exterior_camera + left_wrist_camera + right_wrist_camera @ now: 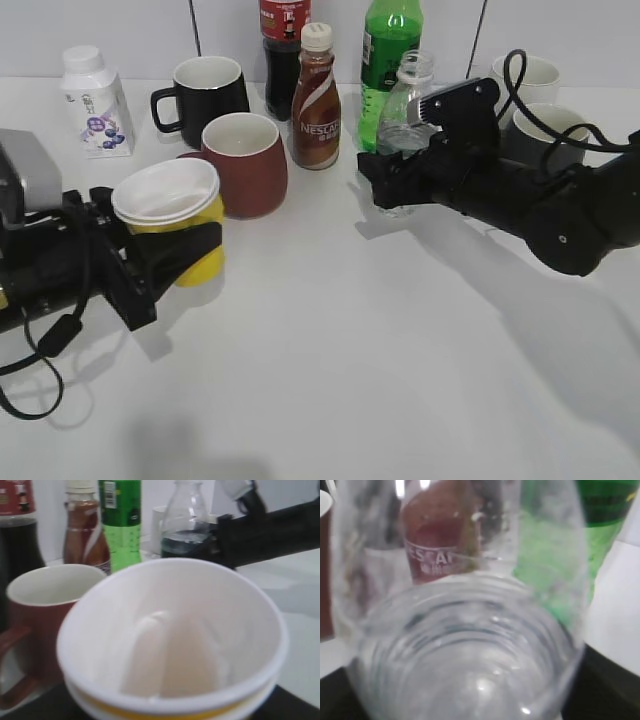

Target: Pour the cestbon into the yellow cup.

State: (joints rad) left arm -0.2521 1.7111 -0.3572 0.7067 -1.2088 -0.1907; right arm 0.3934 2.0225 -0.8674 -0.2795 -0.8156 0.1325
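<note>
The yellow cup (165,192) has a white rim and white inside and sits at the left, held between the fingers of my left gripper (188,250). It fills the left wrist view (175,630) and is empty. The cestbon (410,90), a clear uncapped bottle, stands upright at the back right. My right gripper (385,182) is closing around its lower body. The bottle fills the right wrist view (465,650) and also shows in the left wrist view (185,525). I cannot tell whether the cup rests on the table.
A dark red mug (250,160) stands just behind the cup, a black mug (205,95) behind that. A brown Nescafe bottle (317,100), a green soda bottle (390,50) and a cola bottle (283,50) stand at the back. A white carton (95,100) is back left.
</note>
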